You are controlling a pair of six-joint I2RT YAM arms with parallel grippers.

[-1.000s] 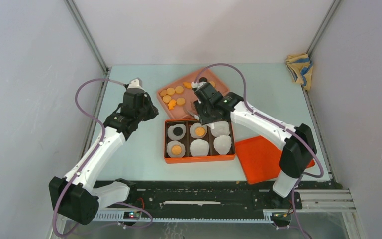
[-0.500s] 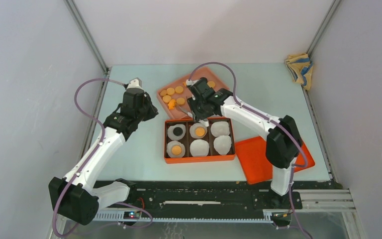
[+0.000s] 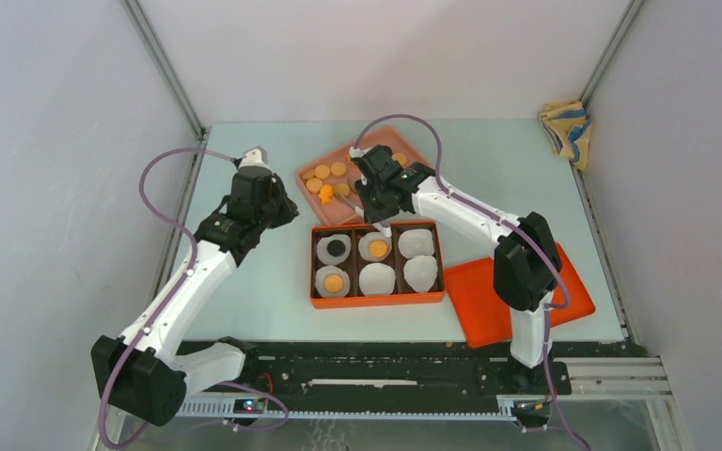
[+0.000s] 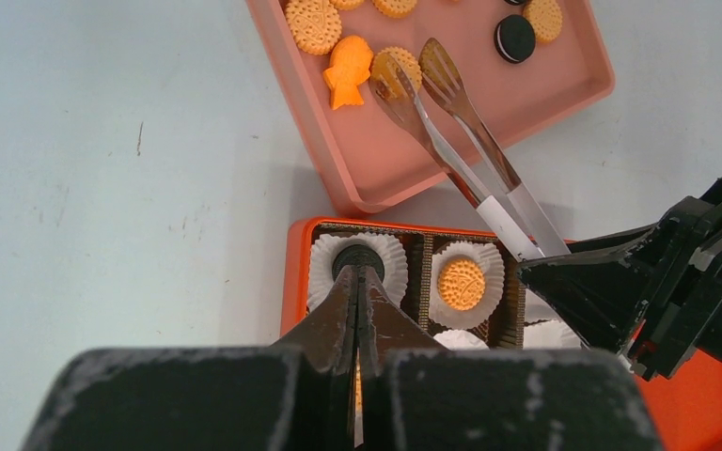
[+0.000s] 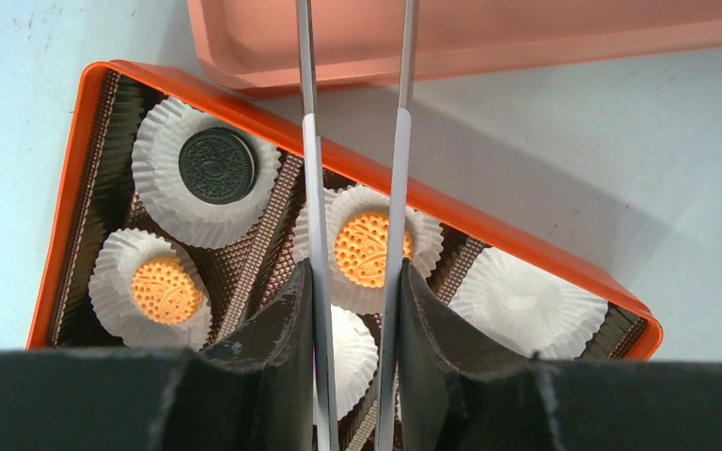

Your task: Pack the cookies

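fig.: r. hand (image 5: pixel 353 319) grips tongs (image 4: pixel 451 141), long axis running out to tray (image 4: pixel 564 94); tips apart at orange cookie (image 4: pixel 409 61). l. hand (image 4: pixel 357 310) closed, empty, farther off to left of box (image 5: pixel 66 235).

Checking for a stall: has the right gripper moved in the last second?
Yes. In the top view the right gripper, holding the tongs, has shifted left and away from the orange box, toward the pink tray.

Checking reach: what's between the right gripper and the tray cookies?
Only its tongs, reaching from the right gripper to the cookies in the pink tray; shown in left wrist view.
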